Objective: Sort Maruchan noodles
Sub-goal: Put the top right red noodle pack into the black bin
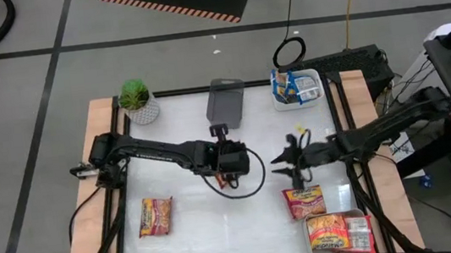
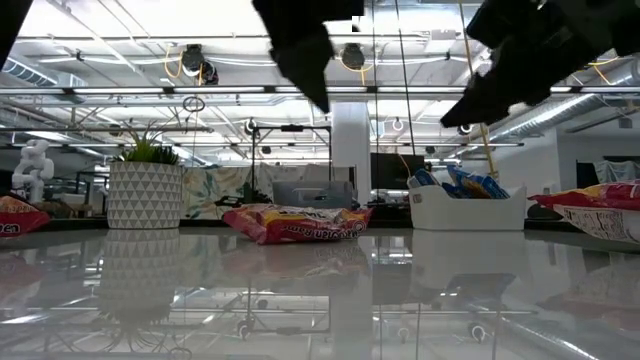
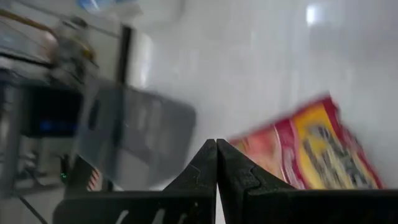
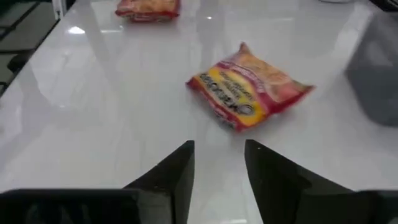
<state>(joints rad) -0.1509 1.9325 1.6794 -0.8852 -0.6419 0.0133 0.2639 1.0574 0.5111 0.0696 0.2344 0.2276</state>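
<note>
- The left gripper (image 1: 231, 161) hangs over the middle of the table (image 1: 195, 232), its two fingers (image 3: 216, 171) pressed together with nothing between them.
- Just past those fingertips, the left wrist view shows a red-and-yellow noodle packet (image 3: 311, 152) and the grey tray (image 3: 134, 140).
- The right gripper (image 1: 285, 159) faces the left one across a narrow gap near mid-table; its fingers (image 4: 180, 171) stand apart and empty.
- A red packet (image 1: 303, 201) lies just in front of the right gripper, beside the clear tray (image 1: 337, 234) at the front right corner, which holds more red packets.
- Another red packet (image 1: 156, 216) lies alone at the front left, well apart from both arms, with bare white surface between it and the middle.
- At the back edge sit the potted plant (image 1: 137, 101), the grey tray in the centre, and a white bin (image 1: 297, 88) of blue packets.
</note>
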